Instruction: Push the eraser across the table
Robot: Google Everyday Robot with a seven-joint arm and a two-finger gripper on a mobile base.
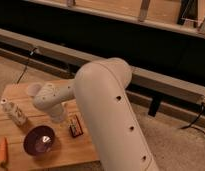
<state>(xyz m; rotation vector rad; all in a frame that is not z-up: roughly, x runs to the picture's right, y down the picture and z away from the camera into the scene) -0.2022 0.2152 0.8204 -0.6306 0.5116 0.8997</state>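
Observation:
The eraser [75, 125] is a small flat dark block with reddish edges. It lies on the light wooden table [21, 95], just right of the purple bowl [40, 140]. My white arm reaches in from the right and bends down over the table. My gripper [59, 116] hangs below the round wrist, close to the left of the eraser and above the bowl's far rim. I cannot tell whether it touches the eraser.
A pale patterned block [14, 113] lies at the table's left. An orange carrot-like object [2, 151] sits at the front left corner. A low dark ledge and a cable run behind the table. Carpeted floor lies to the right.

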